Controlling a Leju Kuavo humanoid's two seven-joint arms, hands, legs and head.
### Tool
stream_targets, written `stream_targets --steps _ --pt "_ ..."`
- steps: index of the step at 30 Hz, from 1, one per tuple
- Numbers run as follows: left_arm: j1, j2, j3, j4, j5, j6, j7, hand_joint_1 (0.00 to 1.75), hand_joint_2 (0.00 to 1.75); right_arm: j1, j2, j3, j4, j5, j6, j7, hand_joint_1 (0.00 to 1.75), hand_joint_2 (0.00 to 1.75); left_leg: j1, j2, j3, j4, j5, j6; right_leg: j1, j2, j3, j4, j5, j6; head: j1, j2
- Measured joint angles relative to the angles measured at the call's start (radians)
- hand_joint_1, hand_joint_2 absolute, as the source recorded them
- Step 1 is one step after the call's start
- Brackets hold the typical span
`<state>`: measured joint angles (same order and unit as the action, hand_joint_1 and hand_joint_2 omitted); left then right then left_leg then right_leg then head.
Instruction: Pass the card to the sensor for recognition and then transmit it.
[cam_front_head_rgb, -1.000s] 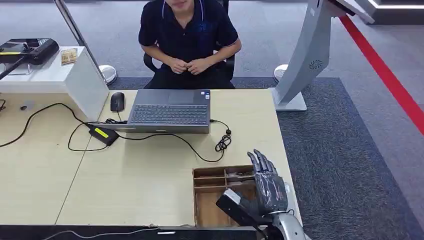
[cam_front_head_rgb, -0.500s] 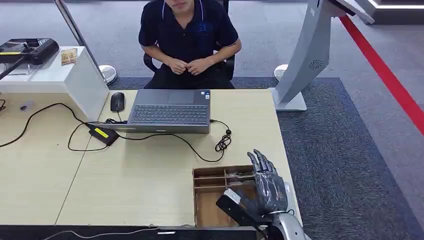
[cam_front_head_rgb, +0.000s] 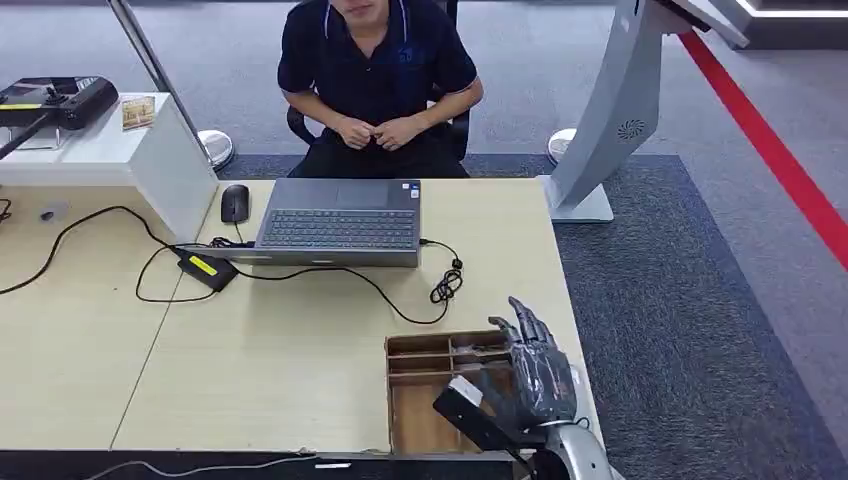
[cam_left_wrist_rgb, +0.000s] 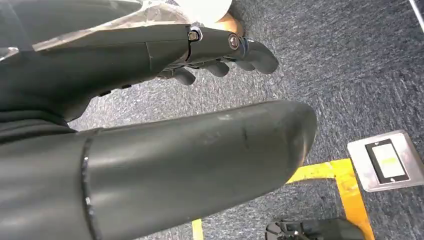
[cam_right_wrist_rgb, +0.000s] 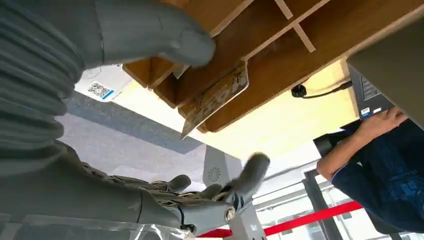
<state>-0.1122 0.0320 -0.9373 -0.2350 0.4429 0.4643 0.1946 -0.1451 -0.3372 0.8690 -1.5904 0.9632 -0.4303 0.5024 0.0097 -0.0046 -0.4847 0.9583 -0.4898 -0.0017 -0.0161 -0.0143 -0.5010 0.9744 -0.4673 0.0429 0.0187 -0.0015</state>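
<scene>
Fingers curled slightly since last look; right hand (cam_front_head_rgb: 540, 375) open over wooden tray (cam_front_head_rgb: 420, 400), card (cam_right_wrist_rgb: 216, 97) propped inside, just beyond thumb, ungripped. Left hand (cam_left_wrist_rgb: 220, 55) empty, loosely curled.

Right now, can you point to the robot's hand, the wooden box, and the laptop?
right hand (cam_front_head_rgb: 540, 375): head view, on the back of the hand.
wooden box (cam_front_head_rgb: 436, 343): head view, on its far rim.
laptop (cam_front_head_rgb: 340, 228): head view, on the middle of its keyboard.
</scene>
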Motion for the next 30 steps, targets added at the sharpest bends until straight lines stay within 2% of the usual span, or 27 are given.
stream_targets --steps 4,12,14,20,21,22,23,25,26,27,30 --pt "0.0 0.0 0.0 0.0 0.0 0.0 0.0 0.0 0.0 0.0 0.0 -0.001 0.0 0.0 0.0 0.0 0.68 1.75 0.0 0.0 0.0 0.0 0.0 0.0 0.0 0.0 0.0 0.0 0.0 0.0 0.0 0.0" --pt "0.0 0.0 0.0 0.0 0.0 0.0 0.0 0.0 0.0 0.0 0.0 -0.004 0.0 0.0 0.0 0.0 0.61 1.75 0.0 0.0 0.0 0.0 0.0 0.0 0.0 0.0 0.0 0.0 0.0 0.0 0.0 0.0" --pt "0.0 0.0 0.0 0.0 0.0 0.0 0.0 0.0 0.0 0.0 0.0 -0.005 0.0 0.0 0.0 0.0 0.66 1.75 0.0 0.0 0.0 0.0 0.0 0.0 0.0 0.0 0.0 0.0 0.0 0.0 0.0 0.0" --pt "0.0 0.0 0.0 0.0 0.0 0.0 0.0 0.0 0.0 0.0 0.0 -0.005 0.0 0.0 0.0 0.0 0.61 1.75 0.0 0.0 0.0 0.0 0.0 0.0 0.0 0.0 0.0 0.0 0.0 0.0 0.0 0.0" --pt "0.0 0.0 0.0 0.0 0.0 0.0 0.0 0.0 0.0 0.0 0.0 -0.005 0.0 0.0 0.0 0.0 0.54 1.75 0.0 0.0 0.0 0.0 0.0 0.0 0.0 0.0 0.0 0.0 0.0 0.0 0.0 0.0" --pt "0.0 0.0 0.0 0.0 0.0 0.0 0.0 0.0 0.0 0.0 0.0 -0.005 0.0 0.0 0.0 0.0 0.54 1.75 0.0 0.0 0.0 0.0 0.0 0.0 0.0 0.0 0.0 0.0 0.0 0.0 0.0 0.0" --pt "0.0 0.0 0.0 0.0 0.0 0.0 0.0 0.0 0.0 0.0 0.0 -0.005 0.0 0.0 0.001 0.0 0.61 1.75 0.0 0.0 0.0 0.0 0.0 0.0 0.0 0.0 0.0 0.0 0.0 0.0 0.0 0.0" --pt "0.0 0.0 0.0 0.0 0.0 0.0 0.0 0.0 0.0 0.0 0.0 -0.005 0.0 -0.002 0.001 -0.001 0.59 1.75 0.0 0.0 0.0 0.0 0.0 0.0 0.0 0.0 0.0 0.0 0.0 0.0 0.0 0.0" --pt "0.0 0.0 0.0 0.0 0.0 0.0 0.0 0.0 0.0 0.0 0.001 -0.005 0.0 -0.003 0.002 -0.002 0.66 1.75 0.0 0.0 0.0 0.0 0.0 0.0 0.0 0.0 0.0 0.0 0.0 0.0 0.0 0.0" --pt "0.0 0.0 0.0 0.0 0.0 0.0 0.0 0.0 0.0 0.0 0.002 -0.005 0.0 -0.004 0.003 -0.003 0.59 1.75 0.0 0.0 0.0 0.0 0.0 0.0 0.0 0.0 0.0 0.0 0.0 0.0 0.0 0.0" --pt "0.0 0.0 0.0 0.0 0.001 0.0 0.0 0.0 0.0 0.0 0.003 -0.005 0.0 -0.006 0.003 -0.006 0.61 1.75 0.0 0.0 0.0 0.0 0.0 0.0 0.0 0.0 0.0 0.0 0.0 0.0 0.0 0.0"
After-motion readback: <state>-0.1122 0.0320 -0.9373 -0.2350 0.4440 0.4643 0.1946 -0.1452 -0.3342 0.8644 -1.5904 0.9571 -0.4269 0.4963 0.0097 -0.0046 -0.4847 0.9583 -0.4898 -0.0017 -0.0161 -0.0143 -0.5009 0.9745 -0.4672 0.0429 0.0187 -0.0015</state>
